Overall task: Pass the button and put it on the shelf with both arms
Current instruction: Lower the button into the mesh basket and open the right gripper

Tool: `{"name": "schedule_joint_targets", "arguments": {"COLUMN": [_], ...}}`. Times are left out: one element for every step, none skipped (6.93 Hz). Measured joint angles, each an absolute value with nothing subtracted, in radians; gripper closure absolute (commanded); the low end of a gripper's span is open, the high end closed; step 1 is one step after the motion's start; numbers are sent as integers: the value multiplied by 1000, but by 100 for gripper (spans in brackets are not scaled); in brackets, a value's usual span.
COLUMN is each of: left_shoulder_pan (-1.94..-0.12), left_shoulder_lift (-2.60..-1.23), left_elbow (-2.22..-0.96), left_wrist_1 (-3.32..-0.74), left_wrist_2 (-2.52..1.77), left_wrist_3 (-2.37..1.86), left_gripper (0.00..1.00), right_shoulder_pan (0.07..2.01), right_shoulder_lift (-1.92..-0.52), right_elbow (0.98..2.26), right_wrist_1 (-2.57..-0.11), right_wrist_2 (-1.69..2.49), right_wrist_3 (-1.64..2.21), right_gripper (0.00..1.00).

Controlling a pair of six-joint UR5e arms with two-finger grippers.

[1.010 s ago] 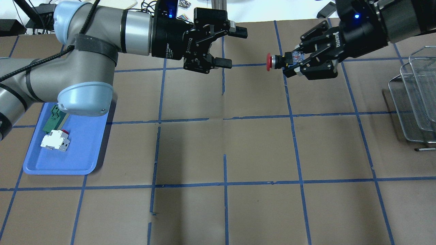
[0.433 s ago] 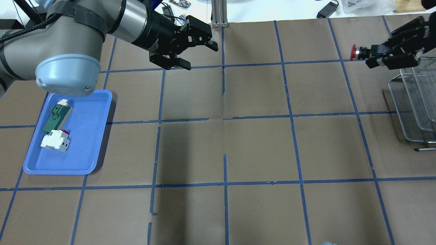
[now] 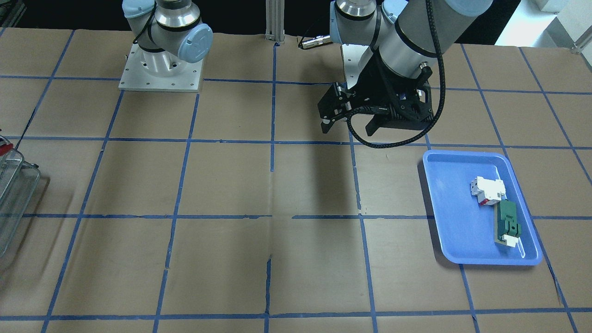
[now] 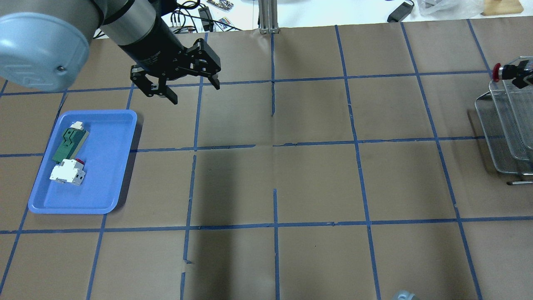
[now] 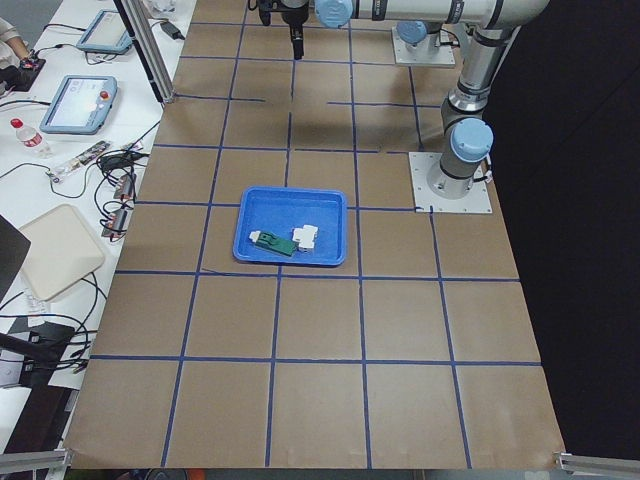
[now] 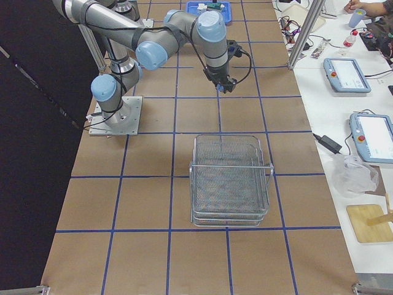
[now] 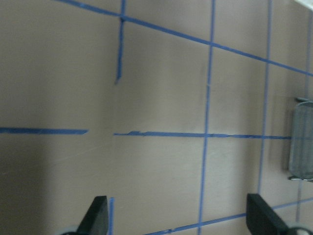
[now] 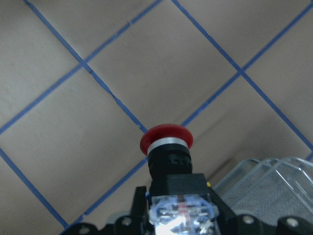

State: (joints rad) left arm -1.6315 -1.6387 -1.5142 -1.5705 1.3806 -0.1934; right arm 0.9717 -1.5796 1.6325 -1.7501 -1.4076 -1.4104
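The button [image 8: 166, 147], red cap and black body with a clear contact block, is held in my right gripper [image 8: 183, 215], which is shut on its rear. In the overhead view the button [image 4: 497, 71] hangs at the far right, just over the back left corner of the wire-mesh shelf [image 4: 501, 137], with my right gripper [image 4: 522, 76] mostly cut off by the frame edge. The shelf also shows in the right wrist view [image 8: 266, 178] and the exterior right view [image 6: 230, 178]. My left gripper [image 4: 195, 92] is open and empty above the table, beyond the tray; it also shows in the front-facing view [image 3: 348, 130].
A blue tray [image 4: 104, 183] at the left holds a white block with red marks [image 4: 66, 171] and a green flat part [image 4: 68, 141]. Brown paper with blue tape lines covers the table. Cables and an aluminium post [image 4: 268, 14] stand at the far edge.
My right gripper has carried the button from mid-table to the right, up to the shelf. My left gripper, open and empty, has drawn back to the left toward the tray.
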Motion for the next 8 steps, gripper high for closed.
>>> {"name": "schedule_joint_targets", "arguments": {"left_shoulder_pan": [-1627, -1624, -1622, -1620, -1617, -1615, -1616, -1616], "left_shoulder_lift": [-1631, -1626, -1623, -1621, -1620, -1619, -1617, -1615], "left_elbow": [-1509, -1509, -1510, -1510, -1510, -1510, -1510, -1510], "left_wrist_1": [-1605, -1614, -1614, -1614, -1617, -1621, -1622, -1623], "left_wrist_2": [1480, 1536, 1562, 1573, 1577, 1576, 1574, 1576], "left_wrist_3": [-170, -140, -92, -24, 27, 49, 56, 59], "left_gripper": [0, 0, 0, 0, 0, 0, 0, 0], "right_shoulder_pan": [966, 955, 938, 919, 904, 885, 862, 845], "right_shoulder_lift": [-1547, -1504, -1462, -1423, -1391, -1365, -1346, -1337], "right_elbow": [1627, 1624, 1623, 1623, 1623, 1624, 1624, 1624], "right_wrist_1": [-1805, -1860, -1909, -1944, -1972, -1997, -2008, -2008], "right_wrist_2": [-1506, -1596, -1645, -1661, -1652, -1620, -1581, -1550], "right_wrist_3": [-1381, -1352, -1339, -1335, -1335, -1335, -1336, -1336], "right_gripper": [91, 90, 81, 56, 30, 0, 0, 0]}}
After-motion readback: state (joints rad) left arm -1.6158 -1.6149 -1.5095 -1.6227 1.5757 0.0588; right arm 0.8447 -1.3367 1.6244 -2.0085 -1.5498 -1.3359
